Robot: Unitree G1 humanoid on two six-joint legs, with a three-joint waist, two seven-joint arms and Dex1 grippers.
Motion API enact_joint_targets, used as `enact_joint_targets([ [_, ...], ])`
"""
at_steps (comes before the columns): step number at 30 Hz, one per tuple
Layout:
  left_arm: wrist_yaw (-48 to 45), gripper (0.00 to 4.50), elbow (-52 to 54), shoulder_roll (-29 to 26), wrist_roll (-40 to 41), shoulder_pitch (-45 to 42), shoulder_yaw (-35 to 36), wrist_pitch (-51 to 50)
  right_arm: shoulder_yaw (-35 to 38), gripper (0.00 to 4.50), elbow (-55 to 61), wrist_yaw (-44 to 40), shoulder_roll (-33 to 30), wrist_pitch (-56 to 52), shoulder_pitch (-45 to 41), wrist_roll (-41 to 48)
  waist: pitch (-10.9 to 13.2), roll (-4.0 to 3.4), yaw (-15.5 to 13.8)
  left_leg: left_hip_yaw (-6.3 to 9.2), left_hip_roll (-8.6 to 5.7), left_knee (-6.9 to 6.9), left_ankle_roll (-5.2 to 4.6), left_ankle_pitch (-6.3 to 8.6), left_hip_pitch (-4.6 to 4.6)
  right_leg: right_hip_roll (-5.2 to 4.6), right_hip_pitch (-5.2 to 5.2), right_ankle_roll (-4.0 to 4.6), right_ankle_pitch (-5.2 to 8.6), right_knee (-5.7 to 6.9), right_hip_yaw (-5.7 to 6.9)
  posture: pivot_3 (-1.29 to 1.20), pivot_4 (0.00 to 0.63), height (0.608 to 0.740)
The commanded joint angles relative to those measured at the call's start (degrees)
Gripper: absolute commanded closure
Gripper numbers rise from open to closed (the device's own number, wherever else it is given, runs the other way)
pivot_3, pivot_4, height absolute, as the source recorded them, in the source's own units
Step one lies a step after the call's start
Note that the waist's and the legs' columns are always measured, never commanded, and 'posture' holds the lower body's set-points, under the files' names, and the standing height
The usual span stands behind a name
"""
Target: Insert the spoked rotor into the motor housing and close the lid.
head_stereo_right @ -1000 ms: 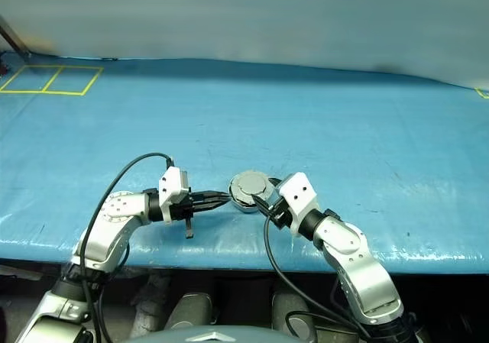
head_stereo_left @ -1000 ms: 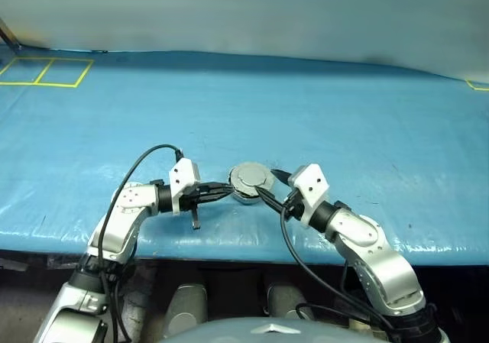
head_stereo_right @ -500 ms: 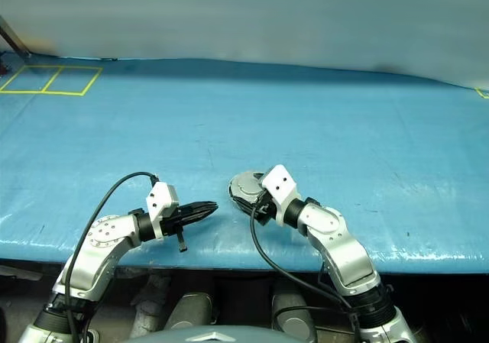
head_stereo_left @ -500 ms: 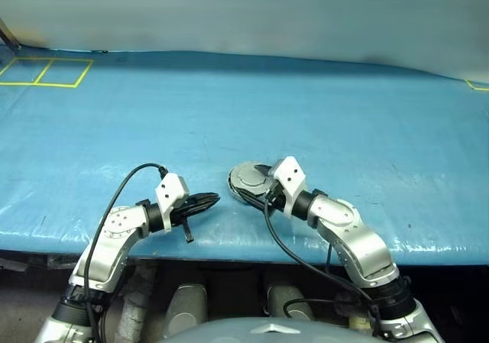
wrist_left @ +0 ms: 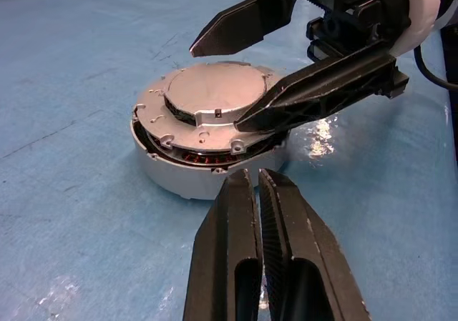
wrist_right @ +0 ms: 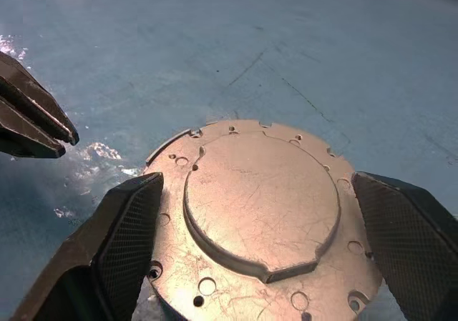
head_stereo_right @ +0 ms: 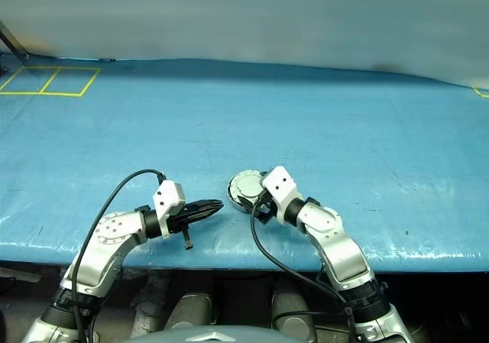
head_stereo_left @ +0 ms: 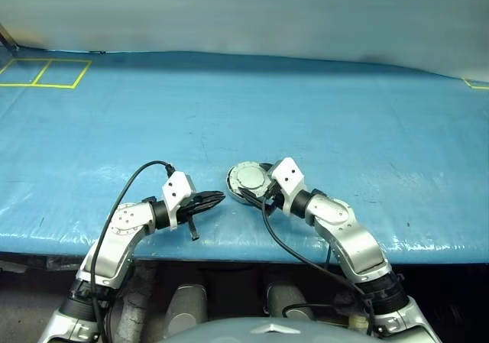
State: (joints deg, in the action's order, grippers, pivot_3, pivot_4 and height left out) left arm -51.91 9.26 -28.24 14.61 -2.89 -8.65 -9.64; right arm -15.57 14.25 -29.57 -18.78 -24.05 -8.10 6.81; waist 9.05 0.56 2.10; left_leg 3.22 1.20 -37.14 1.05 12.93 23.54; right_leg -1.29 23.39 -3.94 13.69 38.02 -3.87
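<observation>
Low in the frame's centre, the right pincer [head_stereo_left: 256, 188] straddles the lid [head_stereo_left: 248, 179] with jaws released, left pincer [head_stereo_left: 217, 198] clenched empty; next, seat the lid squarely on the housing [wrist_left: 187, 180].

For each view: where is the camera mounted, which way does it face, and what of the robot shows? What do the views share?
Left and right eye views: on the head, facing forward and down over the blue table; both arms show, the left hand and right hand beside the lid.
Left wrist view: along the shut left hand's fingers toward the lid on the housing; the right hand shows too.
Right wrist view: down between the open right hand's fingers onto the lid.
Shared: every view shows the lid.
</observation>
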Motion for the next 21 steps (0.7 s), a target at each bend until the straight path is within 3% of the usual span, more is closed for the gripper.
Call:
enact_joint_targets([
  [1, 0.31, 4.33, -0.25, 0.02, -0.02, -0.76, 0.15, 0.22, -0.57, 0.02, 1.21, -0.04, -0.32, 0.25, 0.06, -1.08, 0.00, 0.00, -0.01, 0.00, 0.00, 0.00, 0.00, 0.00, 0.00, 0.00, 0.00, 0.00, 0.00, 0.00, 0.00, 0.00, 0.150, 0.740],
  [7, 0.76, 4.33, 0.09, 0.65, 1.24, -0.34, 0.75, -0.13, -1.05, 0.02, -0.48, -0.47, 0.42, 0.08, 0.12, -1.63, 0.00, 0.00, 0.00, 0.00, 0.00, 0.00, 0.00, 0.00, -0.01, 0.00, -0.01, -0.01, 0.00, 0.00, 0.00, 0.00, 0.150, 0.740],
  [10, 1.89, 4.33, -1.68, 0.46, -0.14, -0.01, 0.86, 0.09, -0.41, 0.57, -0.66, -0.08, 2.01, -0.49, 0.01, -0.62, -0.01, -0.01, 0.04, 0.00, 0.00, -0.01, 0.00, 0.00, -0.02, 0.00, -0.02, -0.01, 0.00, 0.00, 0.00, 0.00, 0.150, 0.740],
  [13, 2.12, 4.33, -1.85, 0.46, 0.39, 0.48, 1.41, 0.35, -0.75, 1.45, -0.69, -0.38, 2.39, -0.33, -0.12, -0.89, -0.01, -0.01, 0.07, 0.00, 0.00, 0.00, 0.00, 0.00, -0.03, 0.01, -0.02, 0.00, 0.00, 0.01, 0.00, 0.00, 0.150, 0.740],
  [21, 3.83, 4.33, -3.46, 0.47, 0.61, -0.14, 4.13, 0.87, -0.48, 1.45, -0.90, 0.74, 4.81, -1.63, -1.56, -0.65, -0.01, -0.01, 0.17, -0.01, 0.05, 0.00, 0.02, -0.01, -0.06, 0.04, -0.01, -0.03, 0.02, 0.02, 0.00, 0.00, 0.150, 0.740],
])
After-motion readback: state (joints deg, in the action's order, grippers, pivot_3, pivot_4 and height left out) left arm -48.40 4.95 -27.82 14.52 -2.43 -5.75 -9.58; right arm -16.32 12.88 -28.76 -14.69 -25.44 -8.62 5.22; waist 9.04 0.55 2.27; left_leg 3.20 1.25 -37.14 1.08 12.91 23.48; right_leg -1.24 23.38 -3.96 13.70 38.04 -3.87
